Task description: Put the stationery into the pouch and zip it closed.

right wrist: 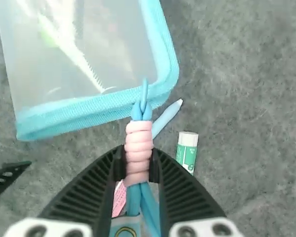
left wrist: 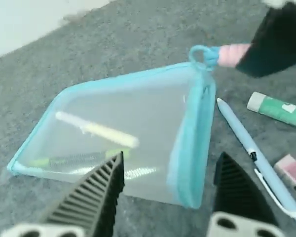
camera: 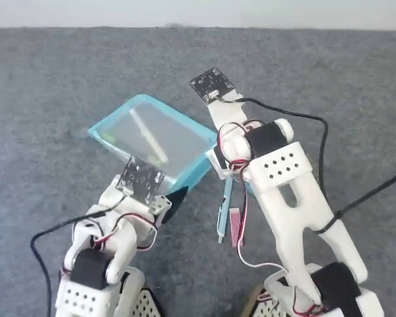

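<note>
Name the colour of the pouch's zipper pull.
Pink zipper pull on a blue loop, clearest in the right wrist view.

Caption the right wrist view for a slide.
Right gripper shut on the pink zip pull of the blue pouch; a pen and glue stick lie beside.

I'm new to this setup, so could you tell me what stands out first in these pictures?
The right gripper is shut on the pink zip pull at the corner of a see-through blue-edged pouch. The left gripper hangs open by the pouch's edge, while a pen, glue stick and eraser lie outside it.
</note>
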Available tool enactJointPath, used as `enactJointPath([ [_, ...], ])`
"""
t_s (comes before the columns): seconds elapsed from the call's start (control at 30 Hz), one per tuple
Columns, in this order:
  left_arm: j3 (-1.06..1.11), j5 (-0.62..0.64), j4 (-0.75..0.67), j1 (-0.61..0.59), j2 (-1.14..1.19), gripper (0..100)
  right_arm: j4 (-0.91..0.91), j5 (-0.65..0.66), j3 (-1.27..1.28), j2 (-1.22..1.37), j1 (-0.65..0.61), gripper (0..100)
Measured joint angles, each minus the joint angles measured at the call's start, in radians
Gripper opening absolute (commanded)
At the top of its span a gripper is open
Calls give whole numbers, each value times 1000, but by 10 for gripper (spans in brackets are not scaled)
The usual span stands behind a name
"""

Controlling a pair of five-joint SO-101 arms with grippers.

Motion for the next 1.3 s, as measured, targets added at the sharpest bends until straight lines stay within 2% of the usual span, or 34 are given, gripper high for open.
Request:
enactJointPath([
  [0.33, 20, -14, -12, -40, -48, 284, 58, -25, -103, 0, -3, 7],
  [0.83, 20, -14, -84, -46, 78, 283, 83, -25, -141, 0, -3, 7],
  [1.07, 20, -14, -140, -161, 78, 283, 123, -25, -141, 0, -3, 7],
  [1.3, 20, -14, -143, -178, 78, 282, 141, -25, -141, 0, -3, 7],
])
